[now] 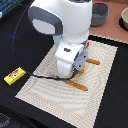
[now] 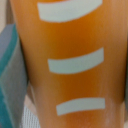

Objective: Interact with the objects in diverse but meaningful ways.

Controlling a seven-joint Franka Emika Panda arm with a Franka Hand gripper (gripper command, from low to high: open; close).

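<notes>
tool [image 1: 76, 70] low over the placemat [image 1: 45, 80], bread slab [image 2: 70, 65] filling wrist view, gripper part open; yellow box [image 1: 14, 75] untouched.

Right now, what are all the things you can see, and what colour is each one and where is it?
Placemat: one, beige woven, on the black table under the arm.
Yellow box: one, yellow with red marks, on the black table off the mat's edge at the exterior view's left.
Orange-handled utensils: two orange handles poking out on the mat beside the arm.
Grey pot: one, grey, at the back.
Bowl: one, tan, cut off at the exterior view's right edge.
Orange slab: one, orange with pale stripes, filling the wrist view.
Robot arm: one, white, over the mat; its tool is part open.
</notes>
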